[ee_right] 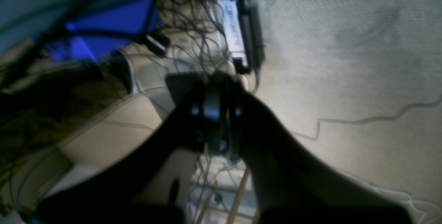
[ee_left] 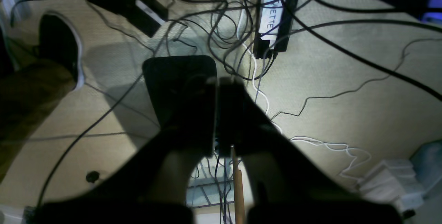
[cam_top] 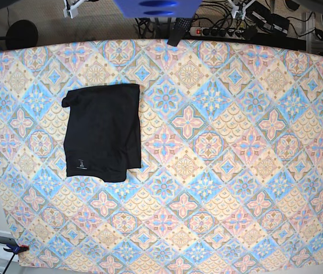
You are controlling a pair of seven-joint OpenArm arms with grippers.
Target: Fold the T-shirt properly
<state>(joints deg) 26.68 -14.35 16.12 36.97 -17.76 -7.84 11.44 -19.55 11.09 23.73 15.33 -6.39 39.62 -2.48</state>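
1. Left hand (ee_left: 217,113): fingers pressed together, nothing between them; seen from its wrist view above pale carpet (ee_left: 345,78).
2. Right hand (ee_right: 215,113): fingers drawn together, nothing gripped; picture blurred.
3. Bench (cam_top: 235,171): covered by a cloth of pink, blue and cream diamond tiles; orange clamps at its left corners.
4. T-shirt (cam_top: 103,131): black, folded into a tall rectangle, flat on the bench's left half, small pale mark near its lower left corner.
5. Cables (ee_left: 214,16): dark tangle on the carpet.
6. Power strip (cam_top: 218,31): on the floor past the bench's far edge.
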